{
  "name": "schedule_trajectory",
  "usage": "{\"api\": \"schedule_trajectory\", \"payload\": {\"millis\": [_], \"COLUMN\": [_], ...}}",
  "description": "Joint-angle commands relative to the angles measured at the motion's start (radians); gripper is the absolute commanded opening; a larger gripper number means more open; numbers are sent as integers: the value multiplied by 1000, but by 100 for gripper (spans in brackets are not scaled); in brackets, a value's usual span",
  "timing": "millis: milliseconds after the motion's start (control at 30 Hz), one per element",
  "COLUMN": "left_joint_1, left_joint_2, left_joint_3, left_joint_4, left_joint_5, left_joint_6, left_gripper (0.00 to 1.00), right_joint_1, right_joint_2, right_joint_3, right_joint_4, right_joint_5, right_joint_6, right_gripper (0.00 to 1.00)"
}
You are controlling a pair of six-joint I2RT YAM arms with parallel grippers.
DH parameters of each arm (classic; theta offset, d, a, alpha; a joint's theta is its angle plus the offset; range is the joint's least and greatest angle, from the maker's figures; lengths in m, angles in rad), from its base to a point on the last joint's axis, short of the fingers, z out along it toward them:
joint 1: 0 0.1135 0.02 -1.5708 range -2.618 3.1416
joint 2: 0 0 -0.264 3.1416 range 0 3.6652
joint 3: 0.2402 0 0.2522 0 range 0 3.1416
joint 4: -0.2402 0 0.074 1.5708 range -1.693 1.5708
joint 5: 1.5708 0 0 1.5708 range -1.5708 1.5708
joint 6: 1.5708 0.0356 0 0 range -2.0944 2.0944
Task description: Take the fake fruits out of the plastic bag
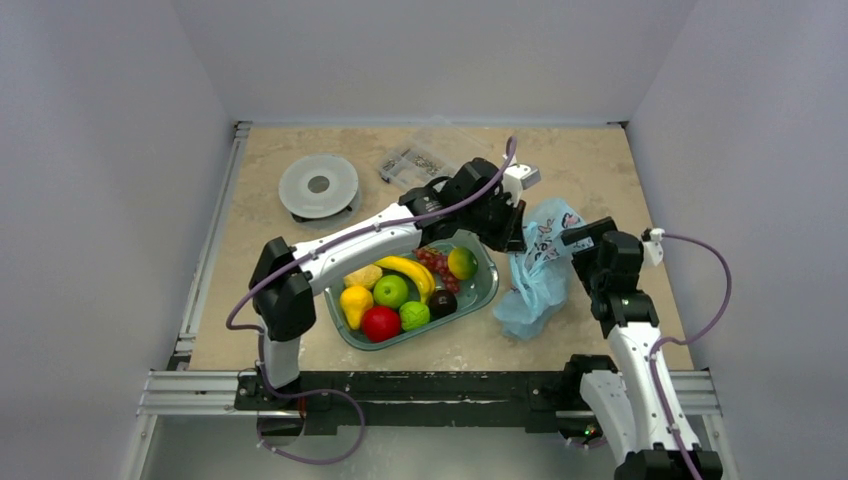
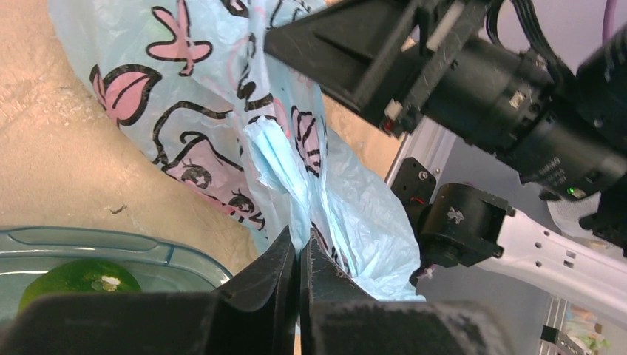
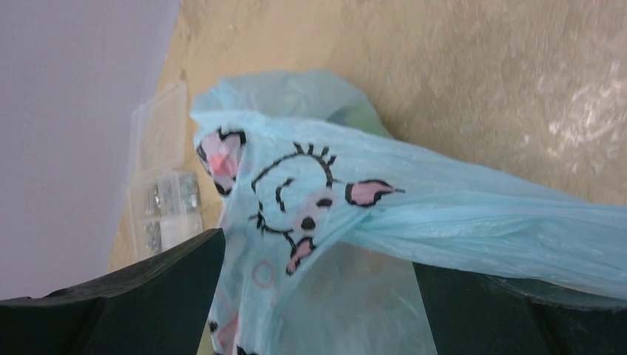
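Both on plastic bag point(image 2: 222, 111), left gripper point(image 2: 299, 292) pinching a fold; right gripper point(image 3: 318, 259) spread wide

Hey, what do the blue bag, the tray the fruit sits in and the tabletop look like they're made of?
Plastic bag: thin, slightly glossy plastic film. It is see-through, creased and crumpled.
Tray: probably hard translucent teal plastic, with a smooth rounded rim and a see-through wall.
Tabletop: beige, mottled, stone-look surface with a slightly glossy finish. Whether it is real stone or laminate cannot be told.
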Motion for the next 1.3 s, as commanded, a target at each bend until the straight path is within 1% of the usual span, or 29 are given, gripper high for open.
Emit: {"api": "schedule_trajectory", "payload": {"millis": [0,33,67,100,133,167,200,233,300,333,367,400,467,567,633,733,800,833,867,900,967,1000,1067,1133,1200,1267], "left_joint_1": [-1,-1,-1,-2,-3,-5,-9,-14,-30,-38,-47,-57,-79,-115,-140,-180,-186,-184,-180,-177,-171,-169,-171,-171,-171,-171], "left_joint_2": [-82,-91,-98,-106,-112,-120,-128,-132,-140,-141,-139,-134,-127,-120,-113,-104,-104,-107,-115,-121,-137,-144,-155,-168,-180,-195], "left_joint_3": [-35,-38,-39,-40,-40,-39,-35,-30,-22,-17,-10,-2,10,20,31,44,15,-15,-39,-60,-100,-114,-135,-161,-192,-219], "left_joint_4": [29,30,30,32,36,42,43,42,41,46,46,43,38,36,26,37,115,141,159,175,184,185,183,191,201,208], "left_joint_5": [55,63,71,79,87,94,97,97,97,104,106,105,97,77,62,53,99,98,83,66,39,30,17,17,30,55], "left_joint_6": [-11,-13,-16,-21,-27,-34,-36,-38,-46,-51,-56,-59,-61,-62,-62,-79,-149,-181,-200,-206,-213,-211,-209,-211,-217,-217], "left_gripper": [0,0,0,0,0,0,0,0,0,0,0,0,0,0,0,0,0,0,0,0,0,0,0,2,10,25], "right_joint_1": [-5,-5,-5,-5,-5,-4,-5,-5,-4,-4,-1,-1,0,5,38,128,181,195,202,204,208,212,222,222,222,222], "right_joint_2": [88,120,157,207,262,314,374,442,565,621,675,741,819,903,968,1055,1096,1102,1096,1074,1031,1000,920,832,737,634], "right_joint_3": [106,120,133,165,207,260,312,380,549,636,700,769,899,1023,1122,1245,1302,1310,1302,1284,1251,1223,1152,1092,1036,973], "right_joint_4": [212,249,304,331,334,331,327,307,206,158,135,107,34,4,-66,-171,-265,-295,-312,-321,-368,-382,-386,-395,-402,-403], "right_joint_5": [140,139,114,96,79,66,50,28,-10,-6,-26,-49,-69,-165,-203,-162,-108,-98,-107,-133,-169,-173,-169,-162,-168,-158], "right_joint_6": [-146,-184,-227,-273,-307,-334,-368,-388,-458,-504,-533,-545,-587,-656,-716,-808,-836,-834,-811,-791,-770,-768,-774,-777,-787,-782], "right_gripper": [96,94,85,67,46,39,37,32,6,1,0,0,0,0,0,0,0,0,6,17,34,44,57,66,74,80]}}
